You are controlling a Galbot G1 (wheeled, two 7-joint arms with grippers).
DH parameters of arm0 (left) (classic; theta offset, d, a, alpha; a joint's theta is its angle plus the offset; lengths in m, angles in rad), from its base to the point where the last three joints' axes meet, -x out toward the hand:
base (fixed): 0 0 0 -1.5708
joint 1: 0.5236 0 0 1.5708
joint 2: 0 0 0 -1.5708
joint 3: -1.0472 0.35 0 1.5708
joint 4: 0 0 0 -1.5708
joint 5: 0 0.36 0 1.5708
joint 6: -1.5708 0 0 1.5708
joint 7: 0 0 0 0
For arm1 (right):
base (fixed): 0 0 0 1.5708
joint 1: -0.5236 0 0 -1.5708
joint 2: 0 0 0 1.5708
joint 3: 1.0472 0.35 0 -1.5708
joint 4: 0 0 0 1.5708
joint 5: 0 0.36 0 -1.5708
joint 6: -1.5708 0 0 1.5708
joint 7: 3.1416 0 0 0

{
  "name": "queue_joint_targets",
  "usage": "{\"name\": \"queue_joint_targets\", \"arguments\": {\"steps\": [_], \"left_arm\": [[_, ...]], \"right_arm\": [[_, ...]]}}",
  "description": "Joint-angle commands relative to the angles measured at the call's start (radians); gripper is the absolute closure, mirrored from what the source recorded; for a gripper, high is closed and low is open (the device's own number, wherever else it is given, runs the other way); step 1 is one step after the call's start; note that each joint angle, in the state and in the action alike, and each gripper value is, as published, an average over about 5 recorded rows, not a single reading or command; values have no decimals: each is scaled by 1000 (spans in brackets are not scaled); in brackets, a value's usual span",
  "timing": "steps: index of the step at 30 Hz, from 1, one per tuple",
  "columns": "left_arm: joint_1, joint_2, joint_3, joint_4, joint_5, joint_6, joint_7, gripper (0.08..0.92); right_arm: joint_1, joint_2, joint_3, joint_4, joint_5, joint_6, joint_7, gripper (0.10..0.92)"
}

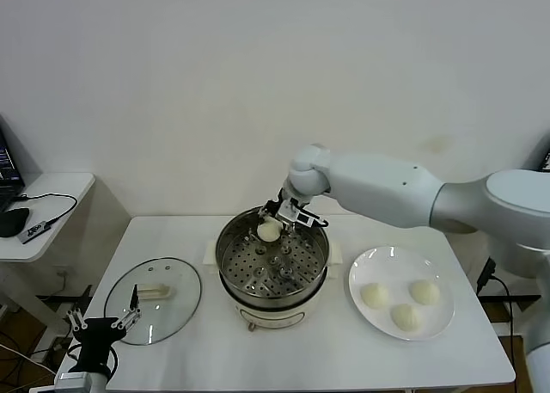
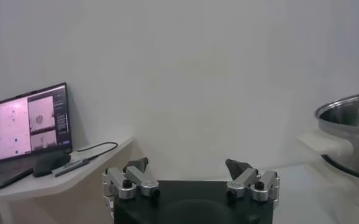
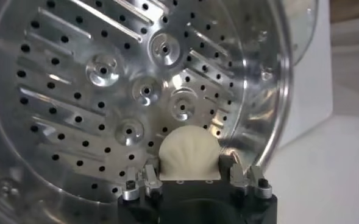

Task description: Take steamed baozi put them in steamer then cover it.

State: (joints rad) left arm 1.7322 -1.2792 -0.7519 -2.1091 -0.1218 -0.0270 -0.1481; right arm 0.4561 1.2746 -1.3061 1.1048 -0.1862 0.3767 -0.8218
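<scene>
I see one smooth, round, cream-white steamed baozi [image 1: 269, 230] pinched between the fingers of my right gripper [image 1: 279, 221], which are closed snugly on its sides; in the right wrist view the bun [image 3: 188, 154] sits between the two finger mounts, directly over the perforated floor. It hangs inside the far part of the round, shiny stainless-steel steamer basket [image 1: 234, 255], just within the rim; I cannot tell whether it touches the floor. The steamer stands on its white electric cooker base [image 1: 273, 315] at the middle of the white table [image 1: 215, 359].

To the right of the steamer, near it but apart, lies a flat white round plate [image 1: 388, 268] carrying the three other cream-white buns [image 1: 374, 295], [image 1: 424, 291], [image 1: 406, 317]. To the left of the steamer, the round clear glass cover [image 1: 176, 281] with its metal rim and cream-white bar handle rests flat on the table.

My left gripper [image 1: 105, 326] waits well above the table's front edge, left of the steamer and just beside the cover, its fingers [image 2: 136, 165] spread wide with nothing between them. Farther left of the steamer, a small white side table [image 2: 51, 182] holds a lit laptop [image 2: 28, 125].
</scene>
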Motion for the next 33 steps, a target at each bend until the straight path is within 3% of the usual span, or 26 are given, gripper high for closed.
{"name": "queue_joint_targets", "arguments": {"steps": [1,6,15,23,33], "left_arm": [[0,-1,-2,-6,2,0,1,177],[-2,0,0,-8,3,0,1,177],[3,5,0,-17,1,2,4,177],[5,27,1,-24,-16,24,5,177],[-26,91,2,-18,-65,83,-13,177]], "right_arm": [[-50,34,8,-68,-84,82,26,438],[-56,40,10,-78,-78,86,40,412],[108,-9,-35,38,127,-35,-30,213],[294,-201,-76,270,445,-343,-169,203],[316,-551,-56,496,529,-655,-167,203]]}}
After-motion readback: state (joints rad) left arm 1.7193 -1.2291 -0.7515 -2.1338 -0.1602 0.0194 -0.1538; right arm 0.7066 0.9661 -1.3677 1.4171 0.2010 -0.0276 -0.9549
